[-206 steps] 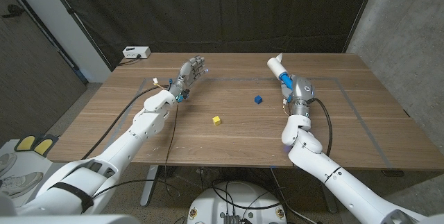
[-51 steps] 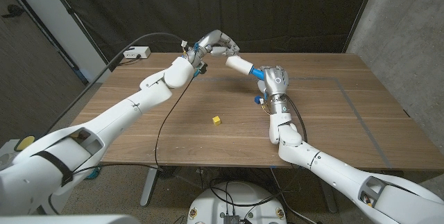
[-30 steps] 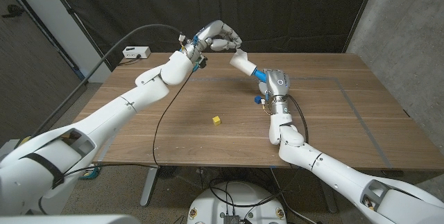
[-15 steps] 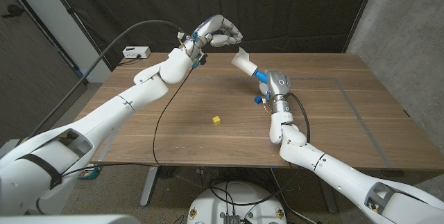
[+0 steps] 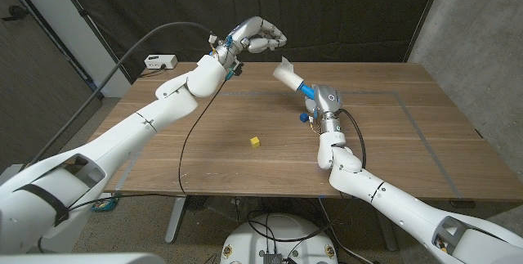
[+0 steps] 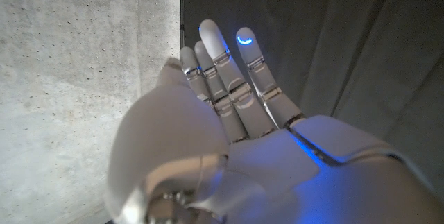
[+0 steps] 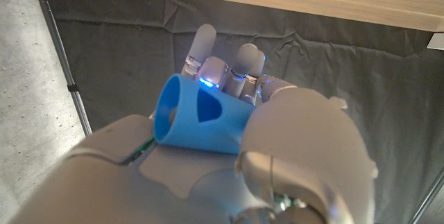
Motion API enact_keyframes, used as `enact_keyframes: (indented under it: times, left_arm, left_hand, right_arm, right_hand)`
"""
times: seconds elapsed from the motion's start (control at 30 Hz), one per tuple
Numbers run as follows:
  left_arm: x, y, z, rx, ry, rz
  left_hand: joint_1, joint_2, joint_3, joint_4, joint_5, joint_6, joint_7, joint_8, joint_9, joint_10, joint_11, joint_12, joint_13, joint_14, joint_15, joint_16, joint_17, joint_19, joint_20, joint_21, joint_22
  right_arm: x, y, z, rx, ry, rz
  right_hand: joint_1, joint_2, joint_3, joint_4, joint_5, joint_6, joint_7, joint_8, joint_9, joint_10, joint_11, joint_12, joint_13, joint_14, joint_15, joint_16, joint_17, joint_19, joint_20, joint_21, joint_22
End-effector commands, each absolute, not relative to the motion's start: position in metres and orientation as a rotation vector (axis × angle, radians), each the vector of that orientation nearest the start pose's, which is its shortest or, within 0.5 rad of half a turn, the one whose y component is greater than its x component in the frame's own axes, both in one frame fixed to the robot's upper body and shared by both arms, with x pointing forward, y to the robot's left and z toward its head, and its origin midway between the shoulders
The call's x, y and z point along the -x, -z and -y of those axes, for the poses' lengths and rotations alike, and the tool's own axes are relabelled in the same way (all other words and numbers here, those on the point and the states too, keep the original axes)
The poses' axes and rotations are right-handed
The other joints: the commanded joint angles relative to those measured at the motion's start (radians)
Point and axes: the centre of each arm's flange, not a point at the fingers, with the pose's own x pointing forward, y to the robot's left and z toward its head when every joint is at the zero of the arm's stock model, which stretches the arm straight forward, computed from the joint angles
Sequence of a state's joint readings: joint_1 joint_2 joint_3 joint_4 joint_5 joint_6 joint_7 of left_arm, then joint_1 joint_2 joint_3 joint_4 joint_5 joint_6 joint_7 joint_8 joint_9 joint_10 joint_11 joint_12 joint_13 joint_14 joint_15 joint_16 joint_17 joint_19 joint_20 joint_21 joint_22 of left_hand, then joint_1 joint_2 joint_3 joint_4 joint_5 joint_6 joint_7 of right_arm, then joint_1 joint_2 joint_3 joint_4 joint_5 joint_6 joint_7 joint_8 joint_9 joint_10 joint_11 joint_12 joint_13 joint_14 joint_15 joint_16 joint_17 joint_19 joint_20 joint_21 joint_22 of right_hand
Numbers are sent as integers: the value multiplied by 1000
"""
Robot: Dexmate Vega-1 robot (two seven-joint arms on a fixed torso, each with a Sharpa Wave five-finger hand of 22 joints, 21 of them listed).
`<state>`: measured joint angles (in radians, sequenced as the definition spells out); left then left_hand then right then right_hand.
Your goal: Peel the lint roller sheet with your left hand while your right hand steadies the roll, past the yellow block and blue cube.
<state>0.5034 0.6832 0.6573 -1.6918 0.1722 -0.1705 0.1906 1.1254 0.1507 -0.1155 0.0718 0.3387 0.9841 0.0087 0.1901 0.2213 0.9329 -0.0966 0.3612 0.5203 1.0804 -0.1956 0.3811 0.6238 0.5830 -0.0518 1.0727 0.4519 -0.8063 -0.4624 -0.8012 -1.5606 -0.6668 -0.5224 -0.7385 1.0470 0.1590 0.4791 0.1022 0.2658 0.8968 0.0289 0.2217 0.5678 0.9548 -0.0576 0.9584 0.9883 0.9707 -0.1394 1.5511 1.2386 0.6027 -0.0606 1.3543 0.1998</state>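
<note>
The right hand (image 5: 325, 100) grips the blue handle of the lint roller (image 5: 288, 73), holding it tilted above the far middle of the table (image 5: 409, 145). The left hand (image 5: 255, 35) is raised over the far edge, fingers curled; whether they pinch a sheet cannot be told. The blue cube (image 5: 303, 118) sits beside the right wrist, the yellow block (image 5: 255, 141) near the table's middle.
</note>
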Motion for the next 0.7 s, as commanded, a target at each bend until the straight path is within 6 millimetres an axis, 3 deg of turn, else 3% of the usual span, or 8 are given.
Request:
enact_keyframes:
  times: [0.03,0.1,0.2,0.27,0.33,0.43,0.53,0.7]
  left_arm:
    - [-575,-153,-160,-862,218,979]
    - [-578,-152,-162,-863,253,942]
    - [-582,-151,-163,-881,296,898]
    - [-584,-151,-164,-898,327,866]
    - [-586,-152,-164,-924,364,825]
    - [-590,-152,-162,-970,410,763]
    - [-596,-150,-159,-1020,486,708]
    - [-600,-150,-152,-1083,520,672]
  left_hand:
    - [-96,-31,-50,61,-68,-175,-11,-15,-13,-112,46,-88,-13,-113,17,-99,-74,-97,53,-18,-56]
    - [-184,-45,-90,84,-95,-338,-21,-19,-19,-218,66,-147,-22,-263,75,-174,-127,-222,116,-68,-102]
    - [-280,-67,-138,84,-101,-544,-35,-19,-24,-373,105,-172,-20,-445,151,-199,-174,-363,178,-131,-153]
    - [-308,-76,-154,83,-97,-584,-22,-15,-24,-420,111,-174,-21,-490,165,-196,-185,-419,193,-155,-167]
    - [-350,-103,-183,83,-88,-670,5,-20,-26,-471,141,-177,-32,-554,192,-196,-198,-460,214,-177,-184]
    - [-383,-138,-209,74,-64,-730,26,-11,-28,-501,169,-170,-53,-644,231,-198,-223,-544,246,-222,-209]
    - [-381,-173,-217,58,-33,-747,41,-3,-29,-493,172,-161,-82,-749,280,-205,-264,-623,261,-276,-240]
    - [-364,-202,-217,43,-2,-742,39,6,-28,-528,176,-167,-106,-808,289,-204,-298,-635,263,-303,-258]
  right_arm:
    - [-595,51,148,1179,620,829]
    - [-595,51,148,1182,623,834]
    - [-594,51,148,1198,636,836]
    - [-595,51,147,1206,642,839]
    - [-595,51,146,1216,651,846]
    - [-595,52,145,1223,661,854]
    - [-595,53,145,1226,664,859]
    - [-595,53,143,1237,680,871]
  right_hand:
    - [-4,7,11,1,-3,4,4,-3,5,2,2,12,5,0,-74,2,3,-3,-130,12,-3]
    - [-4,7,12,1,-3,5,4,-3,4,3,2,13,5,1,-74,3,3,-4,-130,13,-4]
    - [-5,7,14,1,-3,7,4,-3,4,3,2,13,4,1,-74,3,4,-3,-130,15,-5]
    - [-5,7,15,1,-4,6,4,-3,5,4,2,12,2,2,-74,3,4,-4,-130,17,-5]
    - [-6,6,17,1,-4,8,4,-4,3,2,1,14,5,2,-74,3,4,-5,-130,18,-6]
    - [-7,6,18,1,-4,7,4,-3,6,3,2,15,5,2,-74,3,4,-3,-130,21,-7]
    - [-8,5,20,1,-4,8,4,-4,5,3,1,12,0,3,-74,3,4,-5,-129,23,-9]
    - [-9,5,22,1,-5,9,5,-5,5,3,2,15,2,4,-74,4,4,-5,-130,26,-10]
